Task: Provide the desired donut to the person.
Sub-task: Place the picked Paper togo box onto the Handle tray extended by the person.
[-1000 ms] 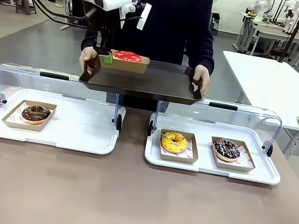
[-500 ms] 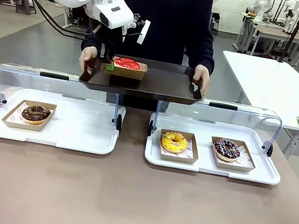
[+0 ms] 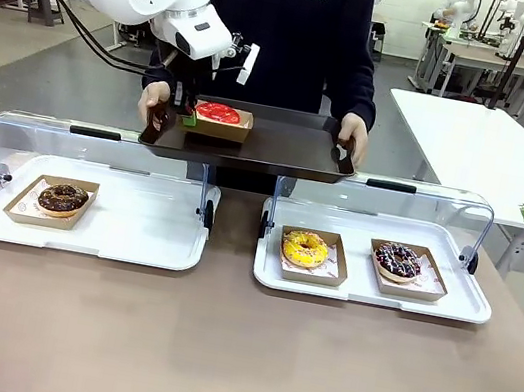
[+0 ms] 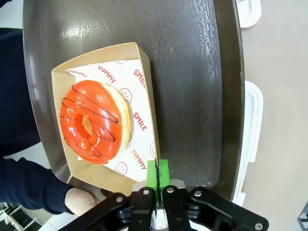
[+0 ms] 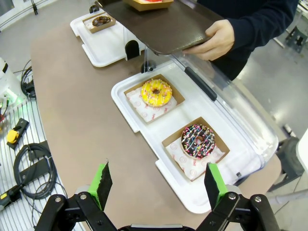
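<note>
Setting-down phase, near complete. The L gripper is at the L end of the brown serving tray, which the person holds level above the far edge of the bench, one hand at each end.

Change vs. 1 s ago: the L arm has come down. The donut carton, then carried slightly above the tray, now sits flat on the tray's L end. The red-glazed donut w/ dark drizzle lies inside it.

L gripper state: pads stand tight together astride the carton's near wall, no gap visible. It grips the wall only and is clear of the donut.

R gripper: jaws spread full wide, empty, well off to the R of the tray.

Meaning (judgement): the donut has reached the person. Remaining steps are to let go and lift straight out. Dragging the carton, or pressing on the hand-held tray, could tip it.

The choc donut, yellow donut and sprinkled donut sit in their cartons on the robot's side of the tray.
</note>
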